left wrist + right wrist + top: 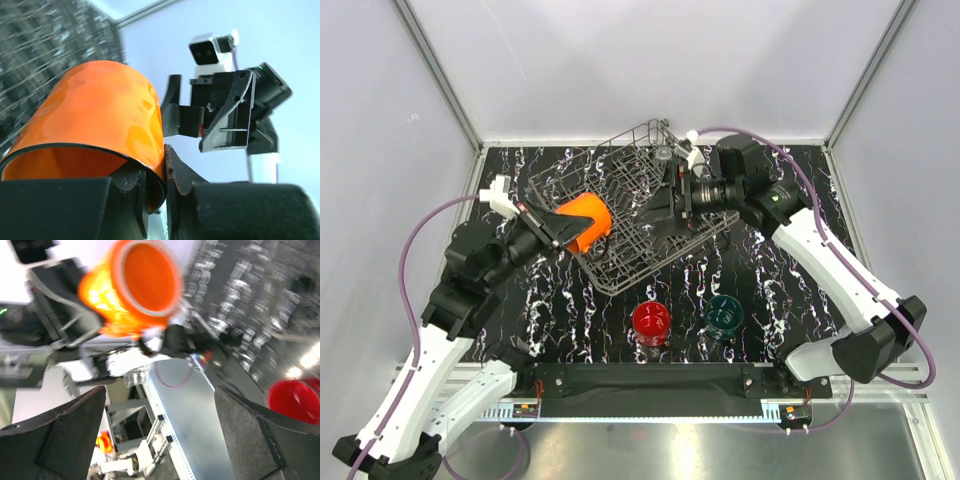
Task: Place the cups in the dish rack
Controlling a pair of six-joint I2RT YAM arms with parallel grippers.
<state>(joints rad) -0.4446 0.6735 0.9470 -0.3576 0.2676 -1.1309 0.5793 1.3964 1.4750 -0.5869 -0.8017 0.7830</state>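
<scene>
Jaws of the left gripper (560,232) pinch the orange cup (586,221) by its rim at nine o'clock of the dish rack (620,264), the right gripper (663,205) spread wide at three; that thin hold may slip.

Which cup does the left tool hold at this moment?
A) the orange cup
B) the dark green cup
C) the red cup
A: the left tool pinches the rim of the orange cup, while the red cup and the dark green cup stand on the table.

Pale walls (640,60), black marbled tabletop (570,315).
</scene>
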